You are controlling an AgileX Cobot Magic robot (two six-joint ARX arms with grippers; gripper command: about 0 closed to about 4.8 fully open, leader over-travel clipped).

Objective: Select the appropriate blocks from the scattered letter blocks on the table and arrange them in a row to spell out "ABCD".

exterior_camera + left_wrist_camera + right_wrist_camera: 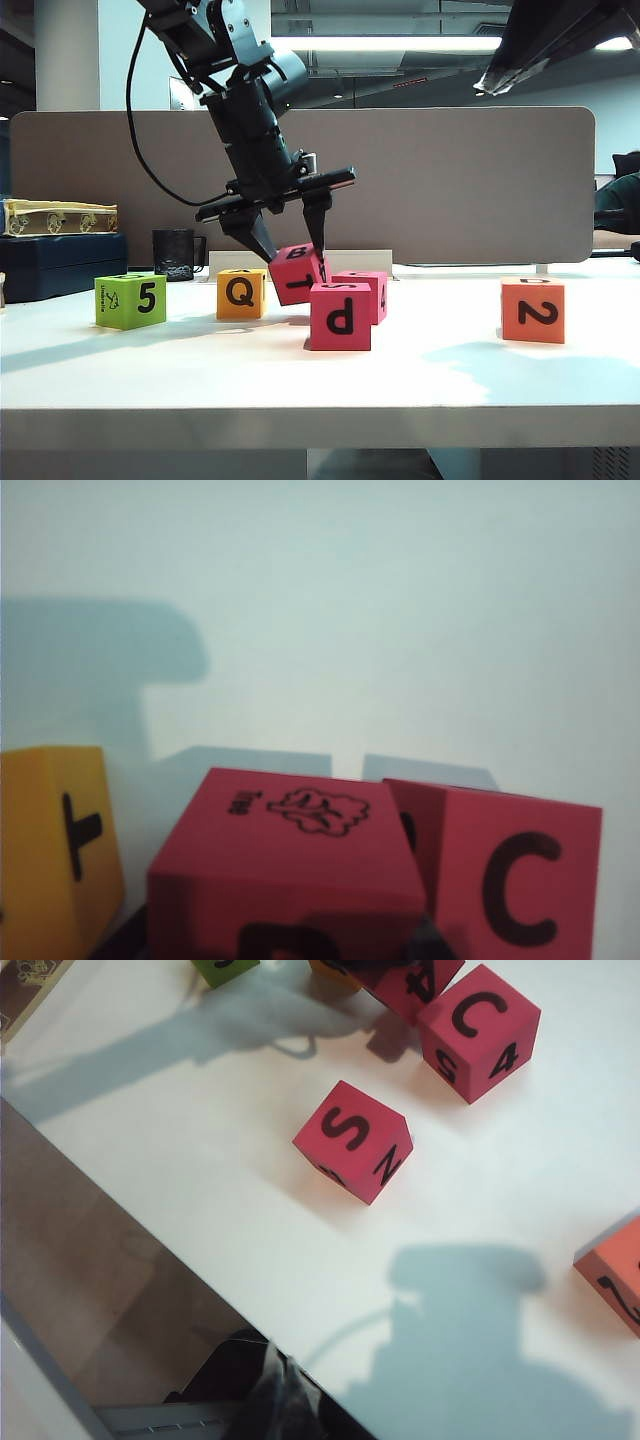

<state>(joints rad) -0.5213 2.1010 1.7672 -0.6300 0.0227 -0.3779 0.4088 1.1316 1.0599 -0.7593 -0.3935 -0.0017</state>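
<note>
left gripper (292, 243): clamped on tilted pink B block (297, 273), one edge lifted off table (200, 370) | beside it: yellow-orange Q block (241, 293) to one side, pink C block (520, 880) just past other side, pink p block (340, 316) nearer camera | orange-red 2 block (533, 309) and green 5 block (131, 300) well apart | right gripper: pressed together.

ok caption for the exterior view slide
Left end effector gripping a tilted pink B block among letter blocks on the white table.
</note>
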